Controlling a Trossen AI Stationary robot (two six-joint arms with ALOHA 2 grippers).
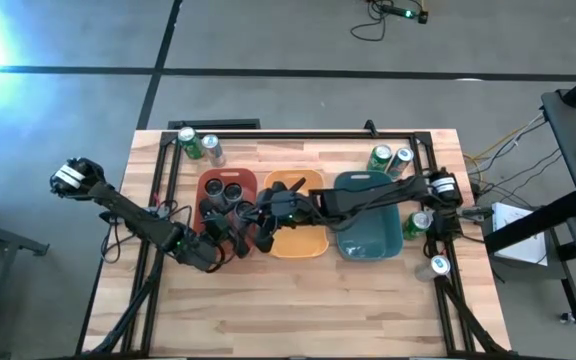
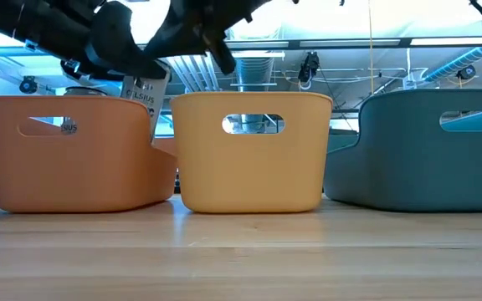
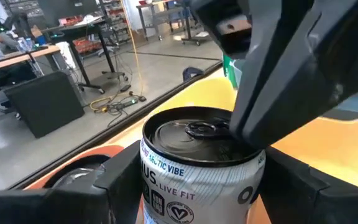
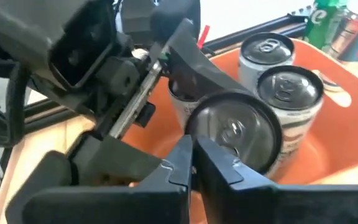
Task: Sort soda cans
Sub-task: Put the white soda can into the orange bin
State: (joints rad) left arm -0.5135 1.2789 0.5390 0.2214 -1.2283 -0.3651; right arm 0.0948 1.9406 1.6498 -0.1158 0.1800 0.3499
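Observation:
A silver-white soda can (image 3: 197,168) is above the red bin's (image 1: 208,182) right wall, with my left gripper (image 3: 204,186) shut on it. In the low view the can (image 2: 145,100) shows over that bin's rim. My right gripper (image 4: 192,163) is shut. It reaches across the orange bin (image 1: 298,240) and meets the can's top (image 4: 238,130). Three more silver cans (image 4: 278,68) stand on their bases in the red bin. Green cans stand on the table at the far left (image 1: 193,145) and far right (image 1: 388,158). My left gripper pinches the can's side wall (image 3: 160,186) between its two fingers, one on each side just below the top rim. The can is upright or slightly tilted, above the red bin. My right gripper's shut fingertips (image 3: 253,118) lie against the can's top rim (image 3: 229,146), coming from the table's right side and slanting down.
The teal bin (image 1: 368,245) stands to the right of the orange one. Another green can stands near the right edge (image 1: 418,224) and a silver one near the front right (image 1: 438,265). A black frame (image 1: 298,132) runs round the tabletop. Bare wood lies in front of the bins.

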